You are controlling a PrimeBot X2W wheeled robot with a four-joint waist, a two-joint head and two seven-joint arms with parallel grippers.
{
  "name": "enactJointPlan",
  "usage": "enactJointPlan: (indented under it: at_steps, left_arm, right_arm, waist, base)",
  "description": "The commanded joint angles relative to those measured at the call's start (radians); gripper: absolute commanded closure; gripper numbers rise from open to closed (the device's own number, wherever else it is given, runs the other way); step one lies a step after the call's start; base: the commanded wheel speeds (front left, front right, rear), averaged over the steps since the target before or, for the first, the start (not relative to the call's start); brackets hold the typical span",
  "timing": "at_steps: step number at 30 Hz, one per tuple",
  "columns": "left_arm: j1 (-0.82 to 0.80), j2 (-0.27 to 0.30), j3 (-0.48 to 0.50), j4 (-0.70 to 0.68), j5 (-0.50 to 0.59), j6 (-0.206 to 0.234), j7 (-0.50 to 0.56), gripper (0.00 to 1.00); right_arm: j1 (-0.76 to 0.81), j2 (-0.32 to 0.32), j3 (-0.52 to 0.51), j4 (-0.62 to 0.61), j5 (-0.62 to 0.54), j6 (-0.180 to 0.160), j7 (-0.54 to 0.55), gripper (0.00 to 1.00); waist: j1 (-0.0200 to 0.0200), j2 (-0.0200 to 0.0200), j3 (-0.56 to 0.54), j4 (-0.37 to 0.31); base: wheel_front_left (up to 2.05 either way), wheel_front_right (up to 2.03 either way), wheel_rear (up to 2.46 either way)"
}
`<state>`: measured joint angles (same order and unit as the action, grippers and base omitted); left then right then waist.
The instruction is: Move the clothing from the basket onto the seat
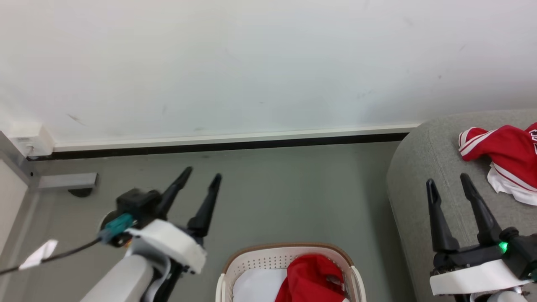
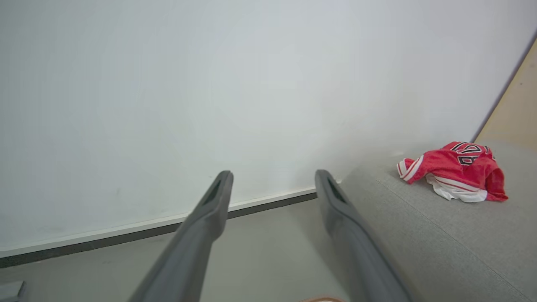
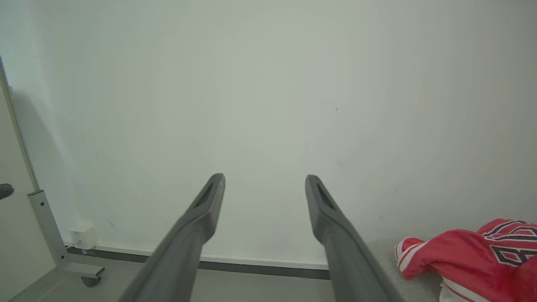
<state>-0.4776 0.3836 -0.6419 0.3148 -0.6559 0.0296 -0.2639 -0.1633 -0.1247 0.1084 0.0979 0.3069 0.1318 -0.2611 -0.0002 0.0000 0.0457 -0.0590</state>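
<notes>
Both the left gripper [image 1: 203, 173] and the right gripper [image 1: 447, 178] stand spread and empty. Beyond the right fingertips and to their right, a red jersey [image 1: 499, 147] lies on the seat [image 1: 419, 176]. Between the grippers, nearer the robot, the basket [image 1: 285, 247] holds a red garment [image 1: 312, 277].

The clothing [image 1: 499, 144] is red with white stripes, the seat [image 1: 423, 176] grey, the basket [image 1: 260, 262] white, tan-rimmed.
</notes>
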Motion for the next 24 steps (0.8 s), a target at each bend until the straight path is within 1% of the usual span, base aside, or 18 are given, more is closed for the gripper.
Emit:
enactJointPlan:
  at_steps: [1, 6, 8, 12, 14, 17, 24]
  left_arm:
    - [0.031, 0.009, 0.018, -0.010, 0.009, 0.005, -0.001, 0.00]
    - [0.153, 0.029, 0.186, -0.098, 0.072, 0.041, -0.001, 0.00]
    - [0.210, 0.017, 0.260, -0.134, 0.092, 0.049, 0.000, 0.00]
    - [0.317, -0.019, 0.388, -0.208, 0.152, 0.050, 0.000, 0.00]
    - [0.365, -0.048, 0.437, -0.242, 0.190, 0.042, 0.000, 0.00]
    - [0.414, -0.090, 0.475, -0.260, 0.228, 0.017, 0.000, 0.00]
    - [0.425, -0.166, 0.532, -0.241, 0.298, -0.051, -0.001, 0.00]
  right_arm:
    - [0.016, -0.005, 0.003, 0.005, 0.004, -0.002, -0.003, 0.00]
    - [0.039, -0.004, 0.016, 0.012, 0.012, -0.002, -0.003, 0.00]
    - [0.046, -0.003, 0.018, 0.013, 0.013, -0.002, -0.003, 0.00]
    - [0.046, 0.002, 0.012, 0.017, 0.012, -0.002, -0.003, 0.00]
    - [0.046, 0.010, 0.008, 0.016, 0.011, -0.002, -0.003, 0.00]
    - [0.046, 0.014, 0.015, 0.021, 0.009, -0.002, -0.003, 0.00]
    - [0.029, 0.008, 0.027, 0.027, 0.005, -0.002, -0.003, 0.00]
  waist:
    - [0.0002, 0.0000, -0.009, 0.005]
    - [0.0002, 0.0000, -0.023, 0.011]
    - [0.0002, 0.0000, -0.026, 0.011]
    - [0.0002, 0.0000, -0.030, 0.005]
    - [0.0002, 0.0000, -0.028, 0.005]
    - [0.0002, 0.0000, -0.024, 0.009]
    - [0.0002, 0.0000, -0.017, 0.013]
  base:
    - [0.00, 0.00, 0.00]
    - [0.00, 0.00, 0.00]
    - [0.00, 0.00, 0.00]
    - [0.00, 0.00, 0.00]
    - [0.00, 0.00, 0.00]
    - [0.00, 0.00, 0.00]
    - [0.00, 0.00, 0.00]
